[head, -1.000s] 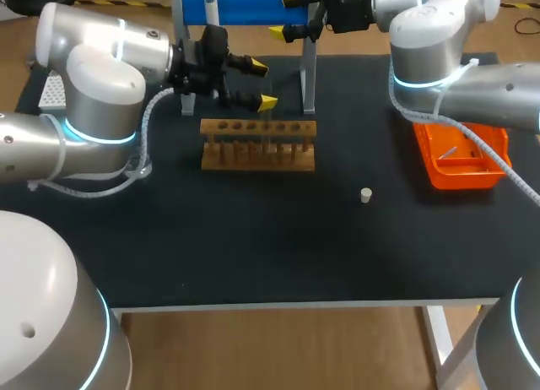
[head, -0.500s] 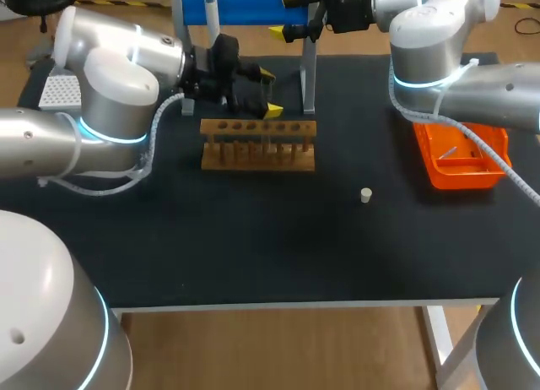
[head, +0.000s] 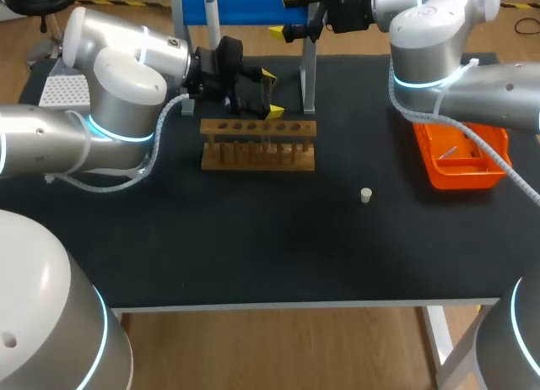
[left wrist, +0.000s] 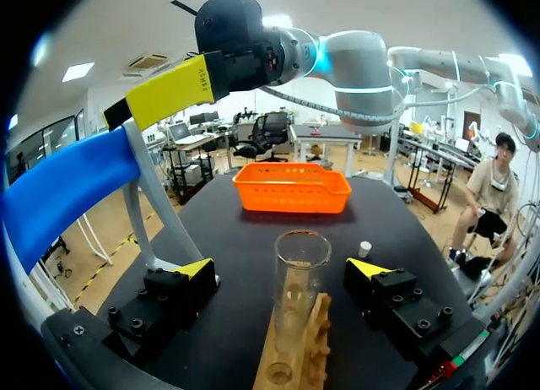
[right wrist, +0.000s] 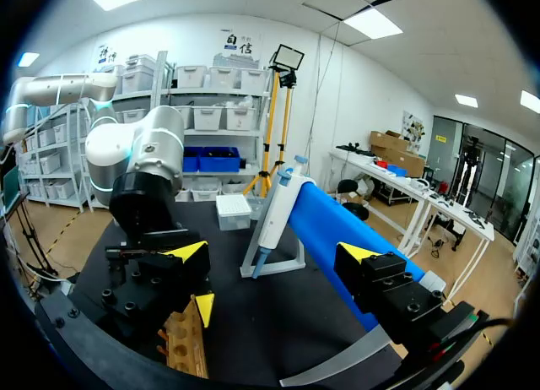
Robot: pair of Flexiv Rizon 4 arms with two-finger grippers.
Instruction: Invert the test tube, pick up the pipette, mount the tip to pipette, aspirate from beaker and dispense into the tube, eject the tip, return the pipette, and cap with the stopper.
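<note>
left gripper [left wrist: 283, 268] is seen spread open over the wooden rack [left wrist: 310, 343], nothing grasped. the test tube [left wrist: 299, 293] is stood upright in the rack, mouth up, between the two yellow fingertips [left wrist: 196, 268], with a clear gap to each side; neither finger is touching it. in the head view the left gripper [head: 271, 93] is held at the back edge of the rack [head: 257, 145], near its middle.

right gripper [head: 284, 15] is open too, parked at the right end of the blue bar [head: 245, 3] of the stand at the table's far edge. in the right wrist view the blue bar [right wrist: 337, 238] is seen running between the fingers, close by one of them; contact cannot be told. the pipette [right wrist: 278, 208] is hung on the stand ahead of the right gripper [right wrist: 274, 253], well apart from it. a white tip box [right wrist: 232, 211] is sat beyond the pipette.

the stopper [head: 365, 195] is lying on the black table [head: 270, 246], right of the rack and apart from both grippers. the orange tray [head: 460, 158] is placed at the table's right side.
</note>
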